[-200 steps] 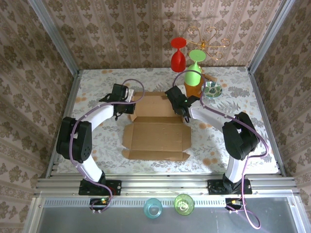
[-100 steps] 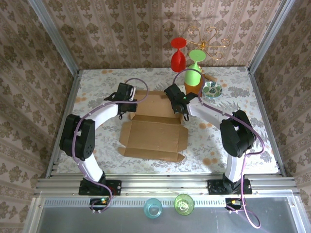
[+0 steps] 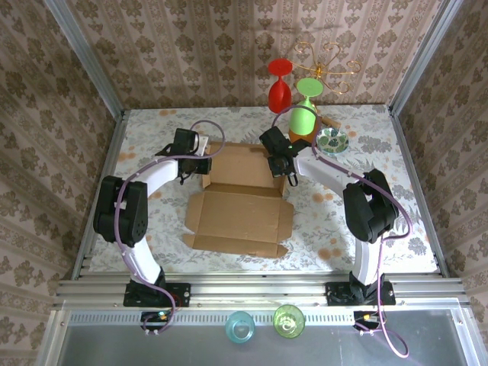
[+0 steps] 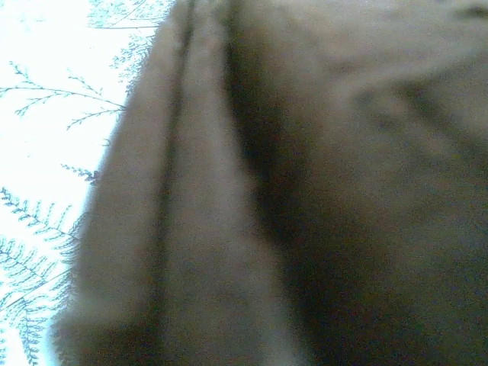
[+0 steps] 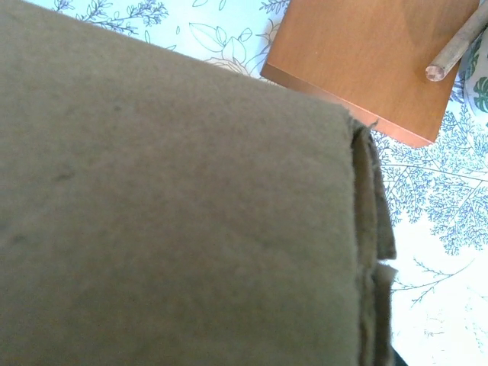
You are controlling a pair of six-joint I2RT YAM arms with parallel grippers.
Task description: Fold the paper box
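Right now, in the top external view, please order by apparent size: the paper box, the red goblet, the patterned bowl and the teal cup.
1. paper box, by far the largest.
2. red goblet.
3. patterned bowl and teal cup look about alike, so I do not rank them.

Wooden block [image 5: 366,61], green glass [image 3: 303,114] crowd behind paper box [image 3: 240,213]; bare table [image 3: 141,126] left

The paper box [image 3: 240,217] now sits slightly further left in the frame. Its rear panel stands steeper between the left gripper [image 3: 203,168] and right gripper [image 3: 281,169], which have moved only slightly.
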